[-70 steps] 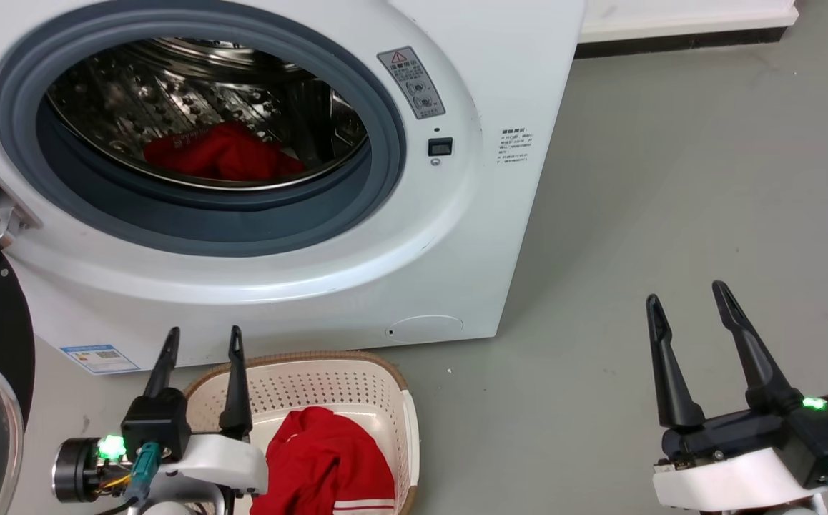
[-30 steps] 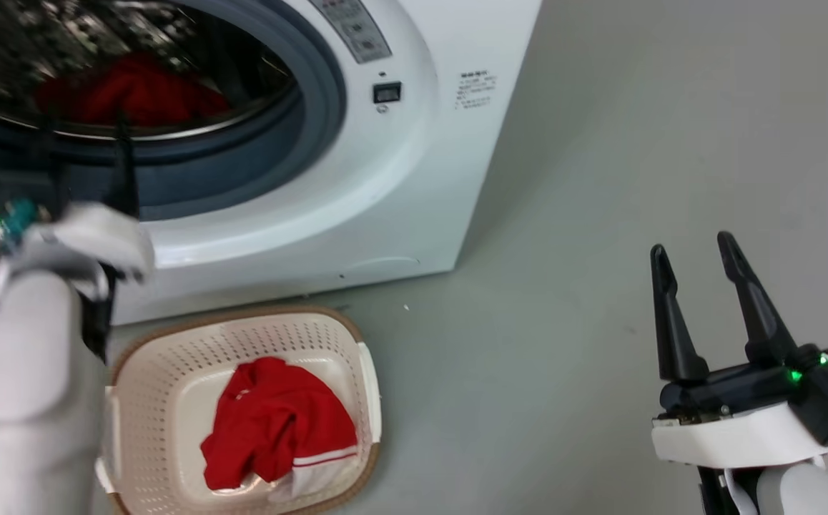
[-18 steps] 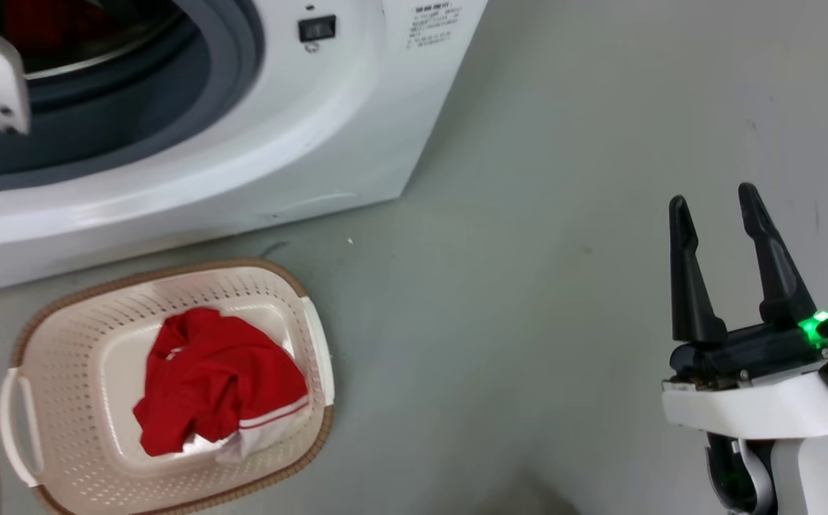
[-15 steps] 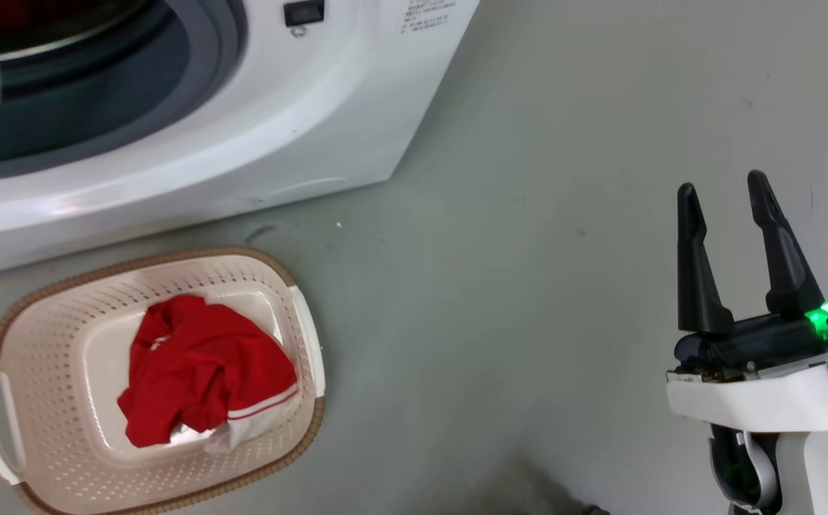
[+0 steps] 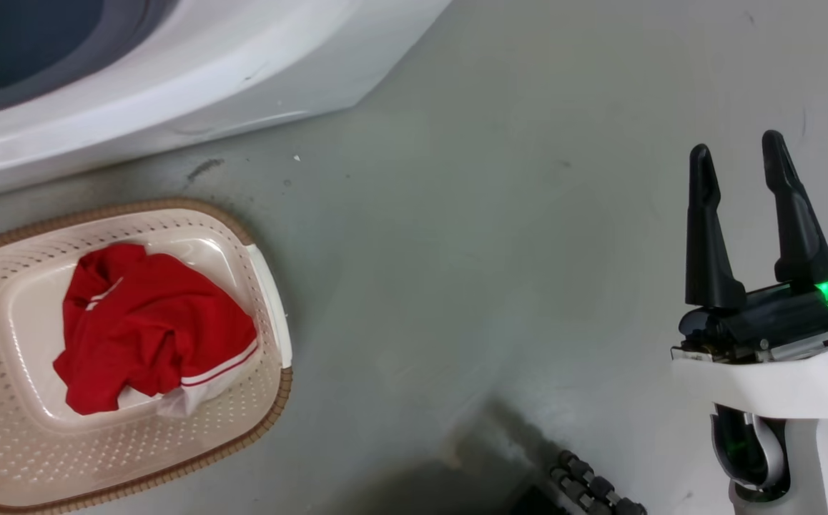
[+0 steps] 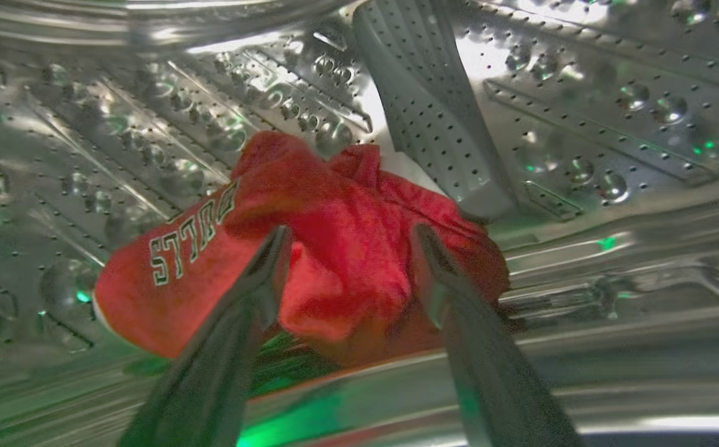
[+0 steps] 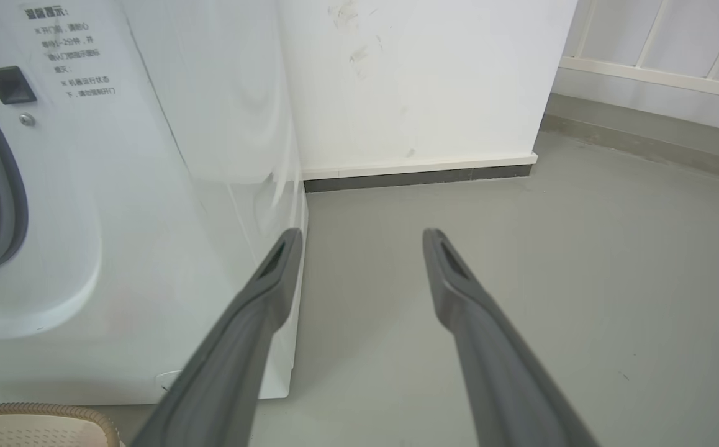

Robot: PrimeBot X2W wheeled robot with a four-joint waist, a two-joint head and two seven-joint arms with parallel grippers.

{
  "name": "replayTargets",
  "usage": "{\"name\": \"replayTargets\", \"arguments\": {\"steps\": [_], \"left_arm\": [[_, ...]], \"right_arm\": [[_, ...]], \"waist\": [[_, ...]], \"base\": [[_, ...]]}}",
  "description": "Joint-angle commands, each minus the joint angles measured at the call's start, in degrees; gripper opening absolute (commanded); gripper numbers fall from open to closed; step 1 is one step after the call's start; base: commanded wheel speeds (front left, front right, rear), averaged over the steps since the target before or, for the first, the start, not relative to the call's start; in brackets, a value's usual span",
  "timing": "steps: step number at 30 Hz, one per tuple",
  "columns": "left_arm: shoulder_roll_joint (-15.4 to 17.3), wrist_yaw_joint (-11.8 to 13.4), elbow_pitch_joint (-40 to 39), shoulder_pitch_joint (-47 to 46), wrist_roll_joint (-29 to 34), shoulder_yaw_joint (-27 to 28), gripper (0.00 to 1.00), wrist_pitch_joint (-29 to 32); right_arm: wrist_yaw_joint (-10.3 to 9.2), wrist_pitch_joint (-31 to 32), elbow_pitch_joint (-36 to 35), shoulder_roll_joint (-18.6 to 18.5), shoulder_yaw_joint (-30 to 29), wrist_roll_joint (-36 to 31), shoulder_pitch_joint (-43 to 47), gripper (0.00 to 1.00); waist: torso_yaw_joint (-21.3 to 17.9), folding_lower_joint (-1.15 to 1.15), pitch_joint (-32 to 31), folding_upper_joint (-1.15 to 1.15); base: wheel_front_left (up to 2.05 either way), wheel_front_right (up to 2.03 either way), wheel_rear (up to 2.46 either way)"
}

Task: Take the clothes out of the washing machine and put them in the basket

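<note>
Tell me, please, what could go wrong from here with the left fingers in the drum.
The left fingers stand open around one fold of the red garment; closing may pinch only that fold, and it could slip out. The garment lies against the drum's paddle and might snag there when pulled.

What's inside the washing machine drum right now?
One red garment with white lettering lies in the perforated steel drum, with the open left gripper aimed at it. Whatever is beneath the garment is covered.
</note>
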Motion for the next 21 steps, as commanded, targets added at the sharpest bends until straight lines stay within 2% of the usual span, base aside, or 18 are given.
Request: {"name": "replayTargets", "arguments": {"steps": [1,7,12,21], "left_arm": [[0.8,0.0,-0.1,-1.5,-0.4,-0.4,1.00,1.4],[3.2,0.0,0.2,-6.7,-2.0,-1.6,1.00,11.4],[4.6,0.3,-1.0,-8.5,-0.7,-3.0,1.00,13.7],[4.8,0.6,-1.6,-10.0,-0.3,-4.3,1.00,15.4]], "right_arm": [[-0.04,-0.1,-0.3,0.1,0.3,0.4,-1.0,1.00],[-0.04,-0.1,-1.2,0.1,1.0,1.7,-1.6,1.00],[-0.04,-0.1,-1.6,0.1,1.1,2.4,-2.2,1.00],[-0.04,-0.1,-1.7,0.1,0.8,2.9,-2.7,1.00]], "waist": [[-0.7,-0.01,1.4,0.00],[-2.3,-0.01,4.9,0.00],[-3.1,-0.01,7.2,0.00],[-3.4,-0.01,9.4,0.00]], "base": [[0.00,0.00,0.00],[0.00,0.00,0.00],[0.00,0.00,0.00],[0.00,0.00,0.00]]}}
